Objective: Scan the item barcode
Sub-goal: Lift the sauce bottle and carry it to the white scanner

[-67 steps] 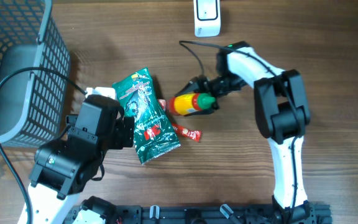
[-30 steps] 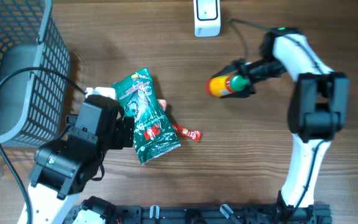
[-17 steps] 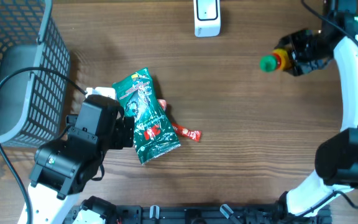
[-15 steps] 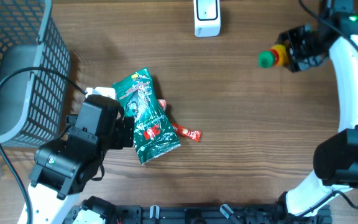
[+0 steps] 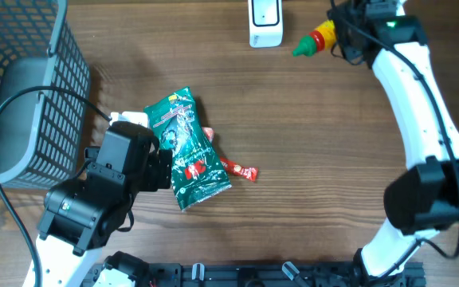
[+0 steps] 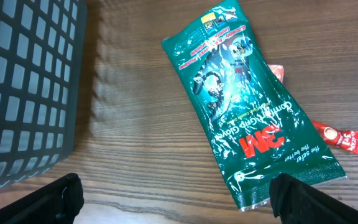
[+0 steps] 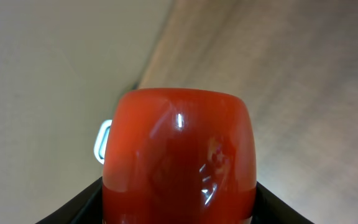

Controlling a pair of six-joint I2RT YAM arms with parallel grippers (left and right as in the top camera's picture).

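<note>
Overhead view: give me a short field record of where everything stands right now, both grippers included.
right gripper: closed on the sauce bottle, near the table's top edge
sauce bottle: held sideways, green cap pointing toward the white scanner, a small gap between them
left gripper: wide open, holding nothing, above the table beside the green packet
green packet: flat on the table, lying over part of a red sachet
basket: at the far left
</note>
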